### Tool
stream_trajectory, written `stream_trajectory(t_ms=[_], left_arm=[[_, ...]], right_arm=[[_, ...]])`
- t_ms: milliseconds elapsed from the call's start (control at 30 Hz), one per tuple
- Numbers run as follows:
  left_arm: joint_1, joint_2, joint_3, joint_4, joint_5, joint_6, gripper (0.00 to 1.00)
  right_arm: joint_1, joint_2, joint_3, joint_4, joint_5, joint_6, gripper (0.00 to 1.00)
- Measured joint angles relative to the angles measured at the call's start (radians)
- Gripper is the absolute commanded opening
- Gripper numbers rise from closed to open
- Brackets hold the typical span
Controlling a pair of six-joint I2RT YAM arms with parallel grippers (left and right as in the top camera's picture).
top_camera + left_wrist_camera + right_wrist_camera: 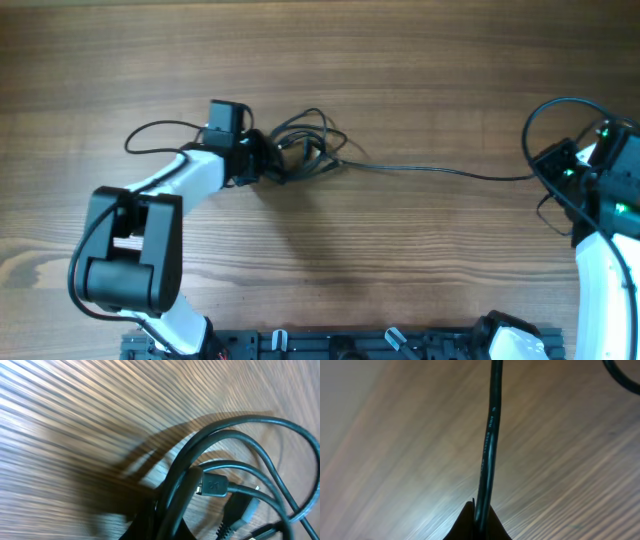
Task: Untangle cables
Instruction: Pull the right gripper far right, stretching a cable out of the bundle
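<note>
Sideways, one cable (440, 171) stretches from the tangle (305, 150) pinched by left hand (262, 163) to the pinching right hand (478, 522).

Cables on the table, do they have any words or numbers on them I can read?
Thin black cable, right wrist view: tiny pale print along it, too blurred to read.
Small black plug, left wrist view: a raised mark, too blurred to read.
Overhead view: no writing shows.
</note>
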Motion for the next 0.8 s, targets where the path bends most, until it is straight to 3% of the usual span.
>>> stream_trajectory(t_ms=[267,433,567,700,733,767,800], left_arm=[[0.108,0.001,-0.002,0.024,0.129,0.043,0.04],[0.272,0.002,-0.002,0.002,0.224,0.088,0.04],[0.441,0.003,-0.002,-0.029,0.273,0.114,0.04],[0.494,0.003,-0.004,-0.052,0.299,0.121,0.04],[0.492,0.003,-0.005,-0.052,0.302,0.122,0.04],[0.49,0.003,-0.005,-0.052,0.303,0.122,0.04],[0.478,0.003,-0.006,-0.048,0.306,0.125,0.04]], right_arm=[[-0.006,0.304,0.0,0.105,0.091,-0.031,0.04],[-0.035,0.488,0.0,0.155,0.144,-0.055,0.04],[-0.052,0.573,0.0,0.189,0.167,-0.079,0.04],[-0.052,0.577,0.005,0.221,0.162,-0.084,0.05],[-0.052,0.577,0.016,0.213,0.156,-0.086,0.11],[-0.052,0.578,0.041,0.182,0.147,-0.085,0.25],[-0.052,0.581,0.079,0.145,0.14,-0.091,0.51]])
